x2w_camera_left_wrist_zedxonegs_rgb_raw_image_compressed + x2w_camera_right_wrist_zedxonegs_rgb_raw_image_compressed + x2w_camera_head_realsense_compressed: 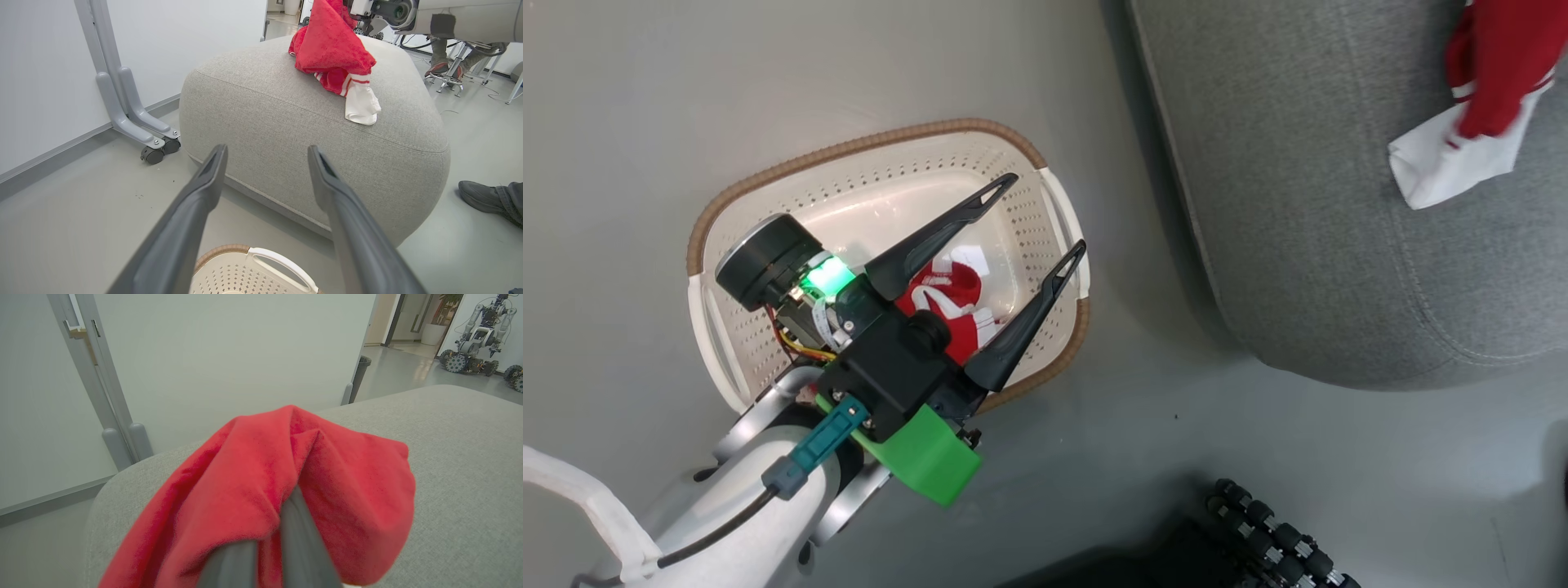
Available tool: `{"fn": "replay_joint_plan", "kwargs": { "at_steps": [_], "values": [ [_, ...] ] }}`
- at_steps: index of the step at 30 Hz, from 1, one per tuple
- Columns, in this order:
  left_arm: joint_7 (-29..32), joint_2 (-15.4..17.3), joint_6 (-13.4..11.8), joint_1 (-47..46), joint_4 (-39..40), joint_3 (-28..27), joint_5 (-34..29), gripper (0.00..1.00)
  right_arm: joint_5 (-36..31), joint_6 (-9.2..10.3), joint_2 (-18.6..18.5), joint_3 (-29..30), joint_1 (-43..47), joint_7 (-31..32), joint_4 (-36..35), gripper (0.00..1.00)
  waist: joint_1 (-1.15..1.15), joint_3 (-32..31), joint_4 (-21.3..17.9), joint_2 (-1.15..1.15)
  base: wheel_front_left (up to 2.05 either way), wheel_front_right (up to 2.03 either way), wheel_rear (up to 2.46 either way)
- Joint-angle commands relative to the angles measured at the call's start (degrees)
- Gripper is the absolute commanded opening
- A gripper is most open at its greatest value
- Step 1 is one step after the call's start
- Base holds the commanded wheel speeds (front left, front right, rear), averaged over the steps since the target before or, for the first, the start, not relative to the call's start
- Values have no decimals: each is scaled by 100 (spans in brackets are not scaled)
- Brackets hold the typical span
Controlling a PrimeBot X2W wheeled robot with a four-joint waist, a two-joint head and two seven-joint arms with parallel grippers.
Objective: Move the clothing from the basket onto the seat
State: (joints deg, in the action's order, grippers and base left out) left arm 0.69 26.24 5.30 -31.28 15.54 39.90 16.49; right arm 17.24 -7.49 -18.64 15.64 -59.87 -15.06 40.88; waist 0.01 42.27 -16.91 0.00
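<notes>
The cream basket (849, 151) stands on the floor with one red and white piece of clothing (943, 290) lying in its bottom. My left gripper (1047, 210) hangs open just above it, nothing between its fingers; in the left wrist view it (266, 148) points toward the grey seat (286, 122), with the basket's handle (282, 265) below. A second red garment (331, 49) droops onto the seat top from my right arm (392, 12). The right gripper (292, 498) is shut on this garment (245, 477), its fingertips buried in the cloth above the seat (461, 457). The head view catches that garment (1494, 65) on the seat (1339, 204).
A wheeled partition foot with a caster (153, 153) stands left of the seat. A person's shoe (482, 196) rests on the floor to its right, and a stool base (445, 77) is behind. My base wheels (1274, 531) sit near the basket. Another robot (478, 335) is far off.
</notes>
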Motion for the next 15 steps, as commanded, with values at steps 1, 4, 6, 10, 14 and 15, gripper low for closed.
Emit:
{"fn": "replay_joint_plan", "kwargs": {
  "at_steps": [1, 4, 6, 10, 14, 15],
  "values": [
    [-29, 45, 7, -114, -20, -17, -68, 100, -59, 0, 20, 55, 135, -17, 120, 0, -1, 211, 153, 0, 0, 0, 0],
    [-41, 40, 0, -143, -57, -11, -64, 100, -141, 0, 128, 205, 314, -17, 327, 0, -1, 212, 146, 0, 0, 0, 0],
    [-66, 32, -6, -138, -92, -6, -47, 100, -162, 0, 226, 238, 457, -17, 432, 0, -1, 168, 133, 0, 0, 0, 0],
    [-138, 7, -36, -76, -191, 7, -19, 100, -278, 1, 382, 387, 853, -18, 325, 100, -1, -33, 103, 0, 0, 0, 0],
    [-258, -56, -71, 34, -304, 25, 49, 100, -346, 1, 494, 520, 1306, -17, 112, 100, -1, -311, 108, 0, 0, 0, 0],
    [-302, -74, -85, 63, -343, 28, 62, 100, -351, 1, 535, 550, 1440, -17, 26, 100, -1, -394, 111, 0, 0, 0, 0]
  ]
}}
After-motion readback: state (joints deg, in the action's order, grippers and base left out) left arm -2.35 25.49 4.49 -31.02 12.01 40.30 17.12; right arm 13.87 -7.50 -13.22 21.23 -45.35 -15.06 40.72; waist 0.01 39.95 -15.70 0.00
